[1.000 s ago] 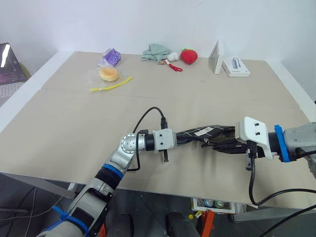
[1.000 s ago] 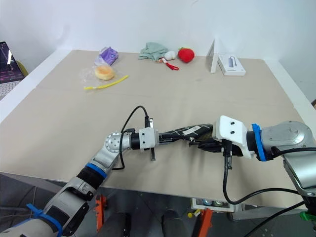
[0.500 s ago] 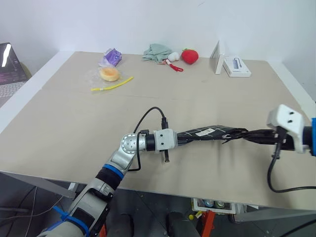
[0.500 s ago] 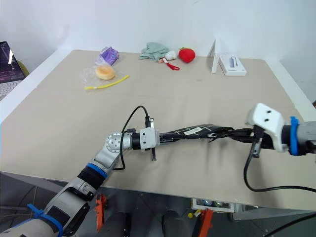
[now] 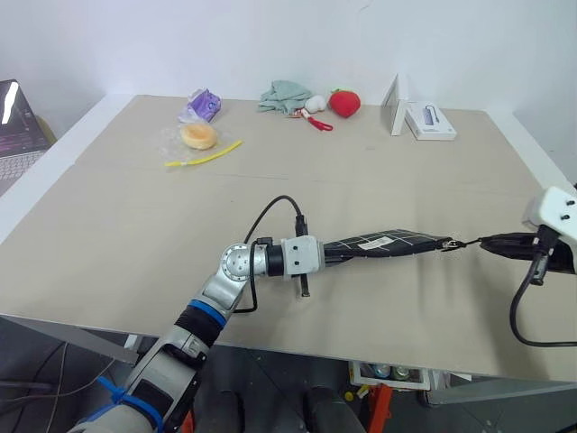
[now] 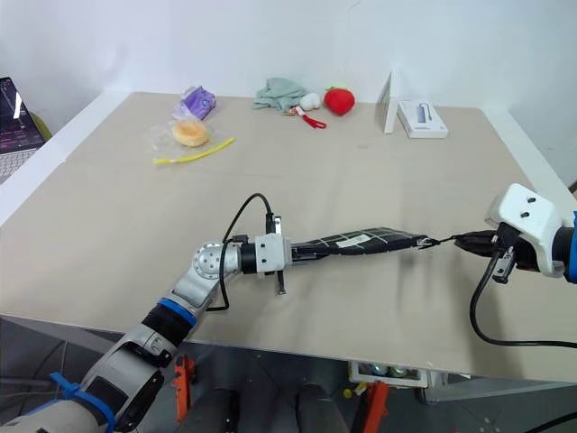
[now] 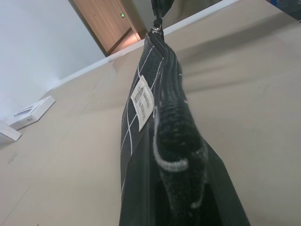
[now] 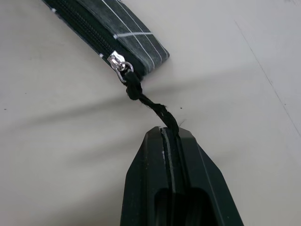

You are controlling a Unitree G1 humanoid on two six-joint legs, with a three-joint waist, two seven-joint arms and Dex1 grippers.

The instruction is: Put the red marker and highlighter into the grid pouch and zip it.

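Evidently the zipping step is at or near its end: the grid pouch (image 5: 383,244) hangs stretched level above the worktop (image 5: 361,180) between the two arms, and in the right wrist view the silver slider (image 8: 118,63) sits at the pouch's far corner with the teeth behind it meshed. The left gripper (image 5: 332,252) is clenched on the near end of the pouch, its fabric bunched between the jaws in the left wrist view. The right gripper (image 8: 169,134) is clenched on the black zipper pull (image 8: 149,104), a twisted cord drawn taut from the slider into the closed jaws, so the pouch lies just beyond the right jaws' tips, joined to them by the cord alone and not touched by them. Neither the red marker nor the highlighter can be seen; they are probably inside, though the closed fabric hides that. The next move, I judge, calls for checking that the slider is fully home, then easing the tension, lowering the pouch to the worktop and releasing both grips; pulling further risks tearing the pouch out of the left jaws. The red strawberry plush (image 5: 344,102) and yellow strip (image 5: 204,158) lie well apart at the far side.
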